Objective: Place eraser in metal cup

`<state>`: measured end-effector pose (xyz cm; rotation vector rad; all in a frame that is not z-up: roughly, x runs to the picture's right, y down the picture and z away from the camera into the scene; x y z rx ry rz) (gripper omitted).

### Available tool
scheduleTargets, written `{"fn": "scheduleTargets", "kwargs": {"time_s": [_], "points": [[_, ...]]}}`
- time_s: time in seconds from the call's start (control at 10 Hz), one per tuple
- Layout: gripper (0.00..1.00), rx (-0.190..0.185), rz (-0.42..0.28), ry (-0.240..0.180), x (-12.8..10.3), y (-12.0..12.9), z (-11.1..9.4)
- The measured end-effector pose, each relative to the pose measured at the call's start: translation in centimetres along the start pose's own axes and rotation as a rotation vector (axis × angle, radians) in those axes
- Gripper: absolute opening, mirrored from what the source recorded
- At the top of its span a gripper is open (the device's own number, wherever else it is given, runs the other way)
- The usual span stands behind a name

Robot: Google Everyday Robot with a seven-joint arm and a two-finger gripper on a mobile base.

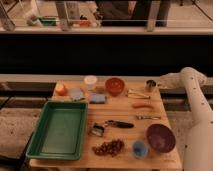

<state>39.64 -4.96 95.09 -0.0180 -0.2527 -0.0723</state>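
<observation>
The metal cup (150,84) is a small silver cylinder standing at the back right corner of the wooden table (125,112). My gripper (157,83) is at the end of the white arm (187,80), which reaches in from the right. The gripper is right beside the cup's right side, at about rim height. I cannot pick out the eraser as a separate thing; it does not lie in the open on the table.
A green tray (57,127) fills the left. Along the back are an orange fruit (60,89), a white cup (90,81) and a red bowl (114,86). A black-handled utensil (112,125), purple bowl (160,137), blue cup (140,148) and brown cluster (108,147) lie nearer.
</observation>
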Motion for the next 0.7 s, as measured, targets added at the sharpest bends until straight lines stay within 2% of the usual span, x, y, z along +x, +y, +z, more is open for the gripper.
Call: {"fn": "scheduleTargets", "kwargs": {"time_s": [0.1,0.2,0.4,0.6,0.7], "points": [[0.13,-0.001,-0.007,-0.002,-0.2,-0.5,-0.5],[0.09,-0.002,-0.012,-0.002,-0.5,-0.9,-0.8],[0.12,-0.004,-0.011,0.003,-0.3,-0.5,-0.9],[0.06,-0.006,-0.031,0.01,-0.5,0.1,-0.7],[0.07,-0.008,-0.042,0.01,-1.0,-0.2,-1.0]]}}
